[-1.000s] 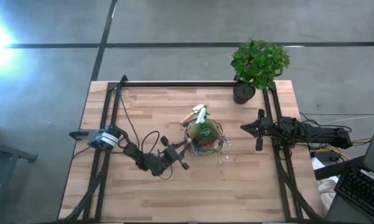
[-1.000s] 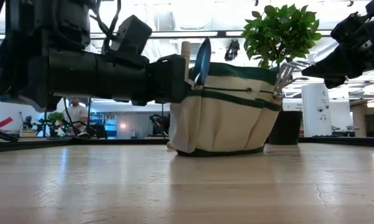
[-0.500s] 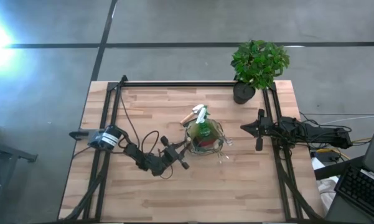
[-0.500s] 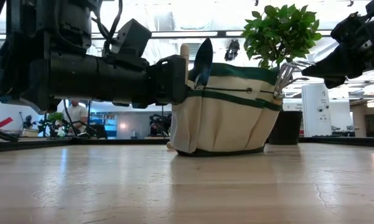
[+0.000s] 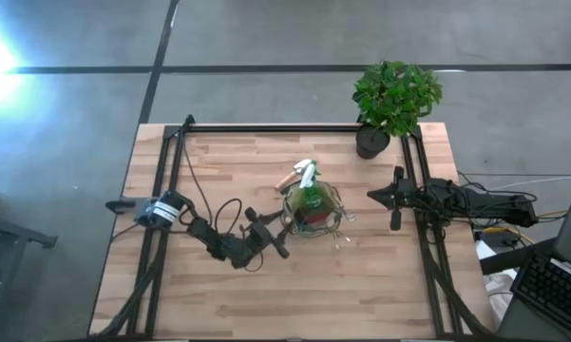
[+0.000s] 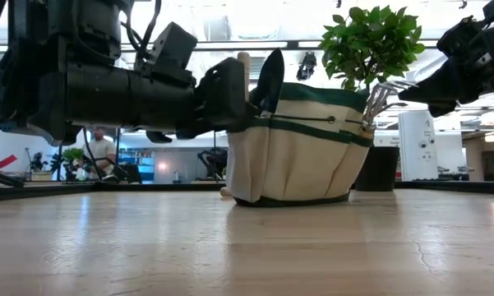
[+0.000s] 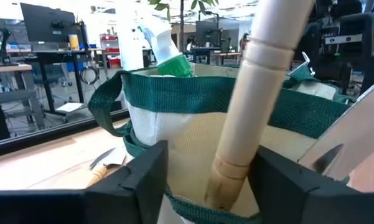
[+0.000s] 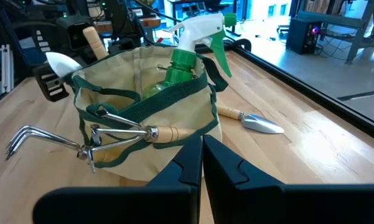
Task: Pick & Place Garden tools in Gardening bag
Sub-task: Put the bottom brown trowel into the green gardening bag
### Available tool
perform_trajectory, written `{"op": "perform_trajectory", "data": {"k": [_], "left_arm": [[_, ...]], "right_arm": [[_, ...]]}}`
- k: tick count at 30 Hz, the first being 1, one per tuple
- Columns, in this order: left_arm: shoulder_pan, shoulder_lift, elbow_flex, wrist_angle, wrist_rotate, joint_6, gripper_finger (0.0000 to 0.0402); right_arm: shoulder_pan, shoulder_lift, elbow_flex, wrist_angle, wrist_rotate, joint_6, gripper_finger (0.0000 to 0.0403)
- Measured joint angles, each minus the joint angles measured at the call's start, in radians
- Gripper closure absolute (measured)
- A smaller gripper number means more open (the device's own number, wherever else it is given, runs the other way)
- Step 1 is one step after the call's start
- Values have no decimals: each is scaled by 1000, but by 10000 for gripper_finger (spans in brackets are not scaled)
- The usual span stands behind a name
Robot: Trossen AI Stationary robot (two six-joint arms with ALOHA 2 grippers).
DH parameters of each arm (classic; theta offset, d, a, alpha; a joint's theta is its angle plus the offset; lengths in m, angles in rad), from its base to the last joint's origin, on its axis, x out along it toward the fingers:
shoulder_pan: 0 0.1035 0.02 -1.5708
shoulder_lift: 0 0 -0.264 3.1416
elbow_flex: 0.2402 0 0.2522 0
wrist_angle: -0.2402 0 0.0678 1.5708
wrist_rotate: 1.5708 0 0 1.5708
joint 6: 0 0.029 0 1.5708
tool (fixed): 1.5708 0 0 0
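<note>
The gardening bag, cream cloth with green trim, stands mid-table holding a green spray bottle. A wooden tool handle stands upright in the bag's left side pocket, next to a metal blade. My left gripper is open, one finger on either side of that handle. A fork tool sticks out of a pocket on the bag's right side, tines outward. A trowel lies flat on the table behind the bag. My right gripper waits shut, right of the bag. My left gripper comes level from the table's left, its fingers spread on either side of the handle's lower part. A gap shows on one side. I cannot tell whether the other finger touches the handle.
A potted green plant stands at the table's far right corner. Black frame rails run along the left, far and right edges. Bare wood lies along the near side.
My left gripper has opened around the wooden handle. The handle stays upright in the bag's pocket.
</note>
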Motion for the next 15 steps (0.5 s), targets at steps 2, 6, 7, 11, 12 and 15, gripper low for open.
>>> {"op": "perform_trajectory", "data": {"k": [2, 6, 7, 11, 12, 15], "left_arm": [[0, -1, 0, 0, 0, -13, 179], [-1, -1, 0, 0, 5, -43, 164], [-1, -1, 0, 1, 12, -44, 162], [-10, -6, 0, 0, 87, -8, 160], [-14, -10, 0, -5, 109, 8, 160], [-28, -31, -1, -48, 145, 44, 161]], "right_arm": [[0, 0, 0, 0, 0, 0, 394], [0, 0, 0, 0, 0, 0, 394], [0, 0, 0, 0, 0, 0, 394], [0, 0, 0, 0, 0, 0, 394], [0, 0, 0, 0, 0, 0, 394], [0, 0, 0, 0, 0, 0, 394]]}}
